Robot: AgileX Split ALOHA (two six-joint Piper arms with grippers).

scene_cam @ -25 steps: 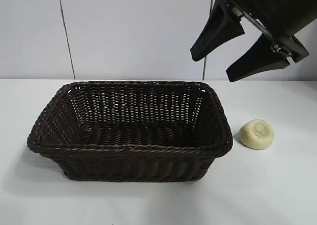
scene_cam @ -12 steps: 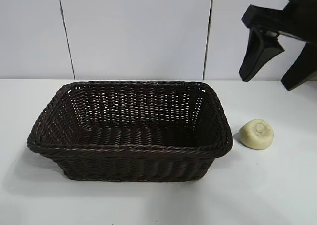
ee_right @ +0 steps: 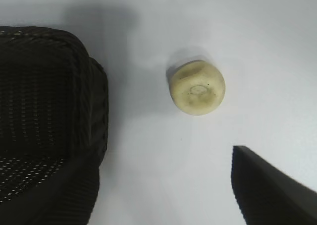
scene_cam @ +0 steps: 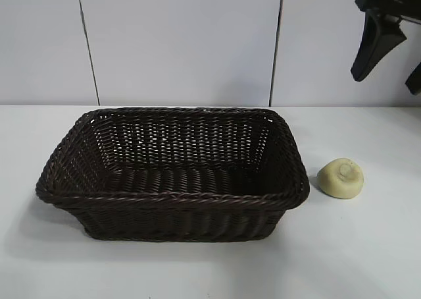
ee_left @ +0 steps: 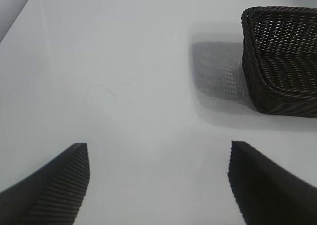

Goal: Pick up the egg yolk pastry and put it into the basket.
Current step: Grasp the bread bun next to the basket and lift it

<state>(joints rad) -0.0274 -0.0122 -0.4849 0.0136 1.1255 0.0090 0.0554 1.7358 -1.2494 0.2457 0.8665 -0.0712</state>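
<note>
The egg yolk pastry [scene_cam: 340,178], a small pale yellow dome with a round dimple on top, lies on the white table just right of the basket [scene_cam: 171,199]. The basket is dark brown wicker, and nothing shows inside it. My right gripper [scene_cam: 383,85] hangs open high above and behind the pastry, partly cut off at the exterior view's right edge. Its wrist view looks down on the pastry [ee_right: 197,87] beside the basket's wall [ee_right: 94,101], with the gripper [ee_right: 163,155] holding nothing. My left gripper [ee_left: 158,144] stands open over bare table, with the basket's corner [ee_left: 257,81] ahead of it.
A white tabletop [scene_cam: 368,246] stretches around the basket, with open room in front and to the right of the pastry. A white panelled wall [scene_cam: 184,42] stands close behind the basket.
My right gripper has swung to the right and slightly up, from above the basket's back right corner toward the view's right edge. The pastry and basket have not moved.
</note>
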